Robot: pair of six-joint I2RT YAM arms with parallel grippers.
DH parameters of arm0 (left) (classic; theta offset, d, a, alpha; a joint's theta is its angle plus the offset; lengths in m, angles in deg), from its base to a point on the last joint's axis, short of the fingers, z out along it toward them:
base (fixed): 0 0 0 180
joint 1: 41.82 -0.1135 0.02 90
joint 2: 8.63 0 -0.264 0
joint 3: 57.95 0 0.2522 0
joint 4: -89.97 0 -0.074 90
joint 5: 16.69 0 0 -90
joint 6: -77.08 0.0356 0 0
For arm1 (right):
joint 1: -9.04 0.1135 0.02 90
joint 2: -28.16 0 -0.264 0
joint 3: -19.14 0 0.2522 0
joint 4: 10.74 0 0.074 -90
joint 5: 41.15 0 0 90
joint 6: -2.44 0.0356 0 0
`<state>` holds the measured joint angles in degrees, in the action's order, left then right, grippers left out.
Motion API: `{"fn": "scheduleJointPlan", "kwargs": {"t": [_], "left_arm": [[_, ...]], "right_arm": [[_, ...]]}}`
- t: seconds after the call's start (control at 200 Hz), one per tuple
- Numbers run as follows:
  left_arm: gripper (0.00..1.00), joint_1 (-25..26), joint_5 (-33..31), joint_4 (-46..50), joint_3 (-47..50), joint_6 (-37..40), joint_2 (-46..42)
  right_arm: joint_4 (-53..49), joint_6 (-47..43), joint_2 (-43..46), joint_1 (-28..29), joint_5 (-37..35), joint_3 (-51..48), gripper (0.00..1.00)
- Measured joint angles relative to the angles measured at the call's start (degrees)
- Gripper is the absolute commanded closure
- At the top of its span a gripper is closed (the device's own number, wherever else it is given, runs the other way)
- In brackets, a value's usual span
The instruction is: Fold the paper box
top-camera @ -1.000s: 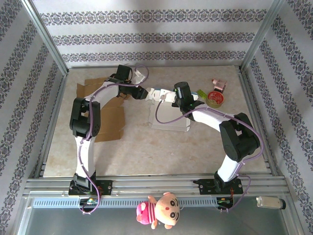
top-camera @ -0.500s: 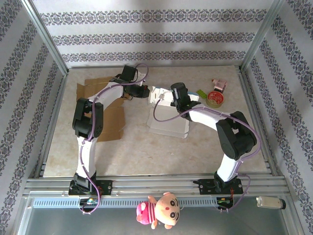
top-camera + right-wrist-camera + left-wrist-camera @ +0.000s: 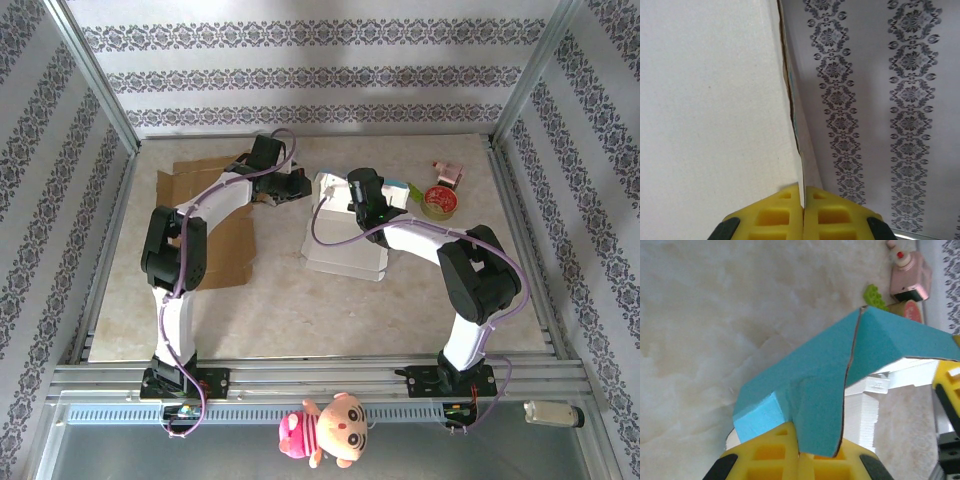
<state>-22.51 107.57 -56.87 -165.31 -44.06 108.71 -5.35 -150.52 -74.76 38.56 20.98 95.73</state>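
Two robot arms work a paper box (image 3: 328, 190) in mid-air over the far middle of the table (image 3: 300, 310), to the right of a flattened sheet of brown cardboard (image 3: 232, 250). The left fingers (image 3: 790, 456) are pressed together on the lower edge of the box's blue-green outer face (image 3: 840, 365), where two panels meet along a raw seam and a small flap turns up beside the grip. The right fingers (image 3: 795, 210) pinch the thin edge of a white inner panel (image 3: 705, 100), seen edge-on against the patterned wall (image 3: 880, 100). A roll of tape (image 3: 440, 201), a small pink bottle (image 3: 448, 172) and a green piece (image 3: 411, 189) lie at the far right, well apart from the work; a plush doll (image 3: 325, 430) hangs at the near rail. The step in hand appears to be bending one panel round its crease while the other side is held, with the box only partly formed. The next move likely calls for the left hand to let go while the right keeps its pinch firm so that the thin paper neither slips nor tears at the seam.
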Motion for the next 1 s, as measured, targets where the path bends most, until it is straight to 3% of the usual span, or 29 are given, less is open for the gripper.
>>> {"fn": "scheduleJointPlan", "kwargs": {"t": [0.39, 0.695, 0.884, 0.999], "left_arm": [[0.89, 1.27, 1.9, -11.87, 11.34, -9.51, -1.25], [0.81, 4.76, 4.42, -24.92, 21.84, -17.38, -3.08], [0.72, 5.73, 4.48, -25.0, 25.66, -17.29, -3.37], [0.67, 5.7, 2.91, -24.3, 26.64, -12.46, -6.82]], "right_arm": [[1.33, 0.02, -0.24, 0.0, -0.59, -0.85, 1.0], [9.01, 1.33, -0.33, -0.04, -1.03, -6.51, 1.0], [14.75, 1.7, -0.26, -0.02, -1.18, -11.72, 1.0], [17.53, 0.7, -0.31, -0.02, -1.25, -14.32, 1.0]]}}
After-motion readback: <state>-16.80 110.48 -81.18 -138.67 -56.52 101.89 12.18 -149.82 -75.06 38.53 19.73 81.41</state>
